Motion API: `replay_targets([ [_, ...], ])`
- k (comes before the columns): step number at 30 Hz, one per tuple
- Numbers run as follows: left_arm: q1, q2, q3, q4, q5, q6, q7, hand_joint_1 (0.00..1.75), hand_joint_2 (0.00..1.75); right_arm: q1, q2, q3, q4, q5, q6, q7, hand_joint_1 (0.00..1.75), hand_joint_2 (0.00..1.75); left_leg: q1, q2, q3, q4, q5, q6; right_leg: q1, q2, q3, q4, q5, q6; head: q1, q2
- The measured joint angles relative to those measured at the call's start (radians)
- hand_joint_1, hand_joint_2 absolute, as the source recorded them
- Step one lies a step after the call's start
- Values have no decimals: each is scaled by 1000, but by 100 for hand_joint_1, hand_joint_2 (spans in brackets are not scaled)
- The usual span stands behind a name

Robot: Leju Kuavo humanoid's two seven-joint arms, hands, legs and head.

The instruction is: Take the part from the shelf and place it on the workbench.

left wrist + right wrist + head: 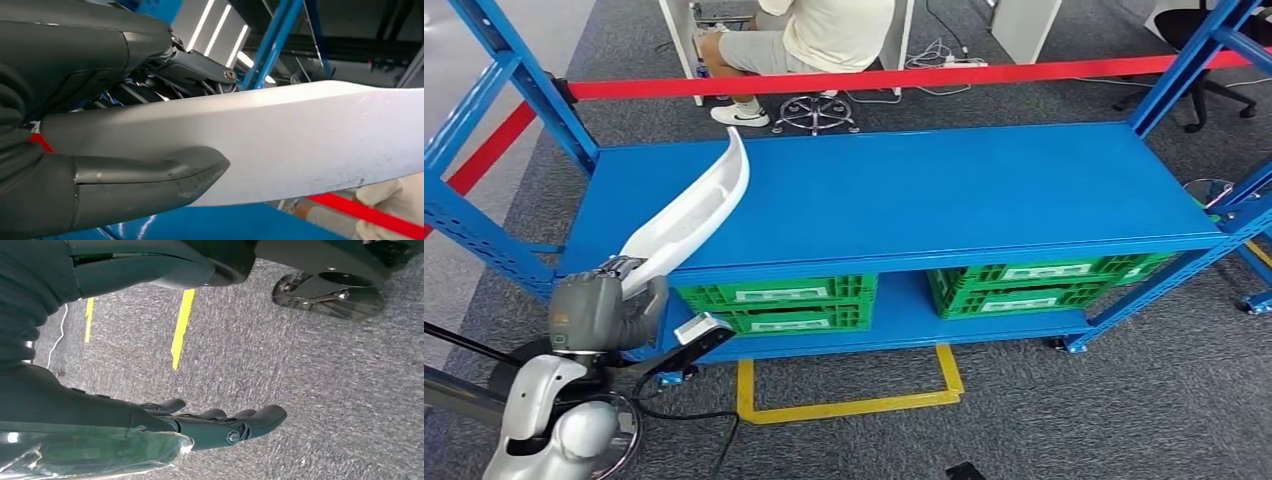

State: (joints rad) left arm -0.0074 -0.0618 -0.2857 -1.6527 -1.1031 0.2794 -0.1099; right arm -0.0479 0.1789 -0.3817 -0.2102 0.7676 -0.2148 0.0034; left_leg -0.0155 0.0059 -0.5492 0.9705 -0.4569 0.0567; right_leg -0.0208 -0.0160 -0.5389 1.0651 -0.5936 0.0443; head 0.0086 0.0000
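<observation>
my left hand [609,300] grips the near end of the long white curved part [692,205], whose far tip rises over the left of the blue shelf's top [944,185]; it looks like a stiff, light, smooth shell, so held at one end it may want to swing or slip, and a grasp nearer its middle would be steadier. my right hand [210,422] hangs over the grey carpet [310,390], fingers loosely apart and holding nothing. my thumb [150,175] hides the contact, and the part's far end is cut off in the left wrist view.

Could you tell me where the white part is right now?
In the head view, the white part is at the left, gripped by the left hand and angled up over the blue shelf's front-left corner.
</observation>
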Motion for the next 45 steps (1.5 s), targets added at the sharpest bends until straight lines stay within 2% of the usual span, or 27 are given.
replay_targets([
  [2,41,-1,-22,-36,-1,24,-4,175,175,3,0,-14,2,-13,13,-6,0,175,-1,-1,-4,1,2,3,1,11,-59,138,-61,0,2,0],
  [3,62,-1,-32,-50,-1,33,-7,175,175,4,-1,-21,3,-20,21,-8,0,175,-2,-1,-5,2,2,3,2,13,-78,181,-69,0,2,0],
  [4,82,-1,-40,-62,0,43,-10,175,175,6,-1,-27,3,-26,30,-12,0,175,-3,-2,-5,3,2,3,2,13,-81,188,-57,-1,3,0],
  [6,112,-1,-53,-83,4,61,-15,175,175,9,-1,-39,4,-36,45,-20,0,175,-3,-5,-6,8,2,2,2,14,-33,90,12,-3,3,0],
  [8,132,-1,-63,-100,5,73,-17,175,175,10,-1,-49,4,-41,54,-28,0,175,-5,-9,-12,16,2,-6,2,19,31,-29,58,-6,3,0],
  [10,144,-1,-70,-114,6,79,-19,175,175,9,-2,-55,4,-43,61,-33,0,175,-7,-12,-21,24,8,-19,3,23,51,-71,62,-8,2,0],
  [12,156,1,-75,-127,12,87,-22,175,175,9,-1,-60,5,-45,68,-40,0,175,-7,-13,-29,29,13,-32,2,23,43,-74,68,-17,2,0],
  [14,168,3,-79,-139,21,99,-27,175,175,10,-1,-65,5,-47,75,-48,0,175,-3,-12,-45,60,-21,-47,0,19,31,-76,78,-33,-1,0],
  [16,181,7,-82,-149,32,111,-32,175,175,10,0,-69,6,-49,79,-54,0,175,4,-11,-80,162,-103,-61,1,13,17,-77,90,-45,-6,0],
  [18,194,11,-83,-155,45,122,-34,175,175,10,-1,-72,6,-49,84,-57,0,175,12,-11,-113,283,-168,-69,3,8,2,-76,101,-48,-7,0],
  [19,201,12,-83,-156,52,126,-35,175,175,10,-1,-73,6,-49,87,-57,0,175,15,-11,-112,308,-172,-72,4,6,-6,-75,107,-48,-7,0],
  [21,211,15,-84,-160,62,133,-36,175,175,10,-1,-74,6,-49,91,-57,0,175,19,-11,-58,249,-130,-72,5,3,-22,-71,117,-45,-7,0],
  [22,214,16,-84,-162,67,136,-37,175,175,9,-1,-74,6,-49,92,-57,0,175,21,-11,-12,180,-102,-70,5,3,-28,-69,122,-43,-7,0],
  [24,218,16,-86,-169,79,144,-40,175,175,9,-1,-75,6,-48,97,-58,0,175,19,-11,66,53,-76,-64,7,3,-38,-66,132,-34,-7,0],
  [25,219,17,-86,-172,86,150,-42,175,175,9,-1,-75,6,-47,102,-62,0,175,17,-11,83,19,-75,-61,8,3,-43,-65,138,-29,-7,0],
  [27,226,20,-88,-176,96,164,-45,175,175,11,-6,-76,6,-43,121,-81,0,175,13,-12,78,2,-71,-50,6,4,-50,-67,153,-14,-6,0],
  [29,233,23,-92,-178,102,176,-45,175,175,16,-15,-78,6,-40,143,-104,0,175,12,-8,62,-4,-53,-31,3,7,-65,-54,134,-4,-6,0],
  [30,235,24,-96,-179,105,180,-45,175,175,17,-20,-79,6,-38,151,-110,0,175,13,-7,52,-7,-42,-22,2,10,-79,-24,99,-1,-6,0],
  [32,237,27,-103,-181,111,185,-45,175,175,21,-29,-80,6,-34,161,-118,0,175,9,-6,28,-7,-23,-10,2,13,-116,95,2,1,-1,0],
  [33,239,29,-105,-181,112,186,-44,175,175,22,-33,-80,6,-33,163,-119,0,175,6,-6,16,-6,-14,-8,2,14,-129,159,-31,2,-1,0],
  [34,240,31,-107,-181,113,187,-44,175,175,24,-35,-81,6,-32,164,-120,0,175,2,-6,4,-5,-5,-7,3,14,-131,201,-42,2,-1,0],
  [36,241,34,-108,-181,116,187,-43,175,175,26,-38,-81,6,-31,164,-123,0,175,-2,-6,-19,-2,12,-8,7,14,-85,176,-4,-3,-1,0],
  [38,241,36,-109,-181,119,187,-43,175,175,26,-41,-81,6,-31,165,-125,0,175,-4,-7,-36,3,25,-12,13,15,19,35,40,-13,-1,0],
  [40,240,38,-110,-181,120,188,-43,175,175,23,-43,-81,6,-31,166,-127,0,175,-6,-7,-47,9,39,-20,18,18,97,-88,42,-20,-2,0],
  [41,240,39,-112,-181,121,188,-43,175,175,23,-44,-81,6,-31,166,-128,0,175,-7,-7,-52,11,47,-24,20,18,109,-114,37,-23,-2,0],
  [43,240,41,-113,-181,122,189,-43,175,175,24,-44,-81,7,-30,168,-130,0,175,-5,-9,-59,15,55,-35,19,15,96,-120,46,-32,-2,0],
  [45,241,43,-113,-181,123,189,-43,175,175,25,-43,-81,7,-30,169,-131,0,175,-2,-10,-75,53,4,-47,16,8,79,-122,64,-48,-5,0],
])
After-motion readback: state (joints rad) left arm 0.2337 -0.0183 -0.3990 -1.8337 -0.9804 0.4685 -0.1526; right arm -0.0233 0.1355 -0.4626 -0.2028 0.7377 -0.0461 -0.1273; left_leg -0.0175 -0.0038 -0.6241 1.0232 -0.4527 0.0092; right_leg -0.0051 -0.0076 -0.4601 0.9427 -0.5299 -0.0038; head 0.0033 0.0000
